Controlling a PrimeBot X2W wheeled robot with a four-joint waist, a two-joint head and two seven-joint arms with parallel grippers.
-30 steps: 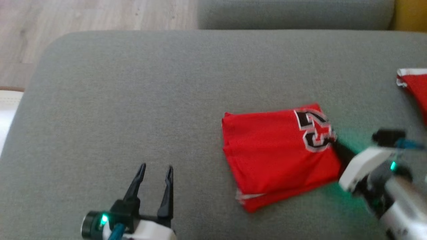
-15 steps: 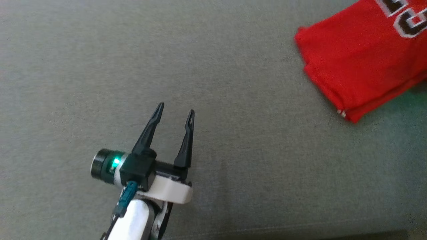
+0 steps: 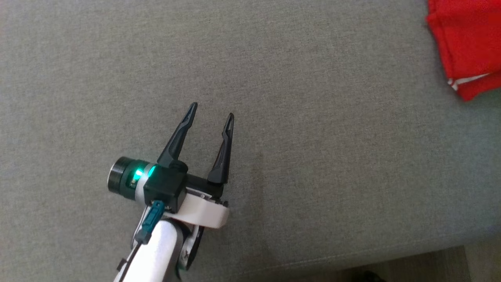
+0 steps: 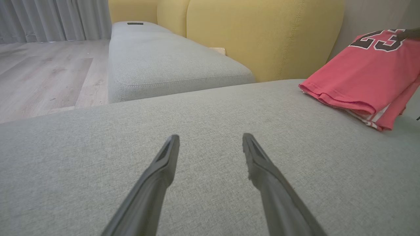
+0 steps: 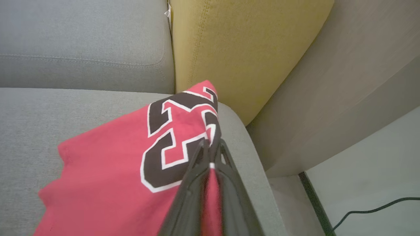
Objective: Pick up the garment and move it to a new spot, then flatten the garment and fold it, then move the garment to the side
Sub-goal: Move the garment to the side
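The garment (image 3: pixel 467 43), a folded red jersey with a black and white number, lies at the top right edge of the head view on the grey cushion (image 3: pixel 313 156). In the right wrist view my right gripper (image 5: pixel 210 147) is shut on the garment (image 5: pixel 108 164) at its edge beside the number, close to the cushion's right end. The garment (image 4: pixel 364 78) also appears at the right of the left wrist view. My left gripper (image 3: pixel 211 110) stands open over bare cushion, far left of the garment, with nothing between its fingers (image 4: pixel 165 157).
A second grey cushion (image 4: pixel 164 62) lies beyond, with a yellow backrest (image 4: pixel 262 29) behind it. Wooden floor (image 4: pixel 42 75) shows at the left. In the right wrist view a grey-brown panel (image 5: pixel 344 88) and a floor cable (image 5: pixel 370 209) sit past the cushion's end.
The head camera has swung, so the picture has shifted. The garment, gripped by the right gripper, now sits further right in the view. The left gripper stays open.
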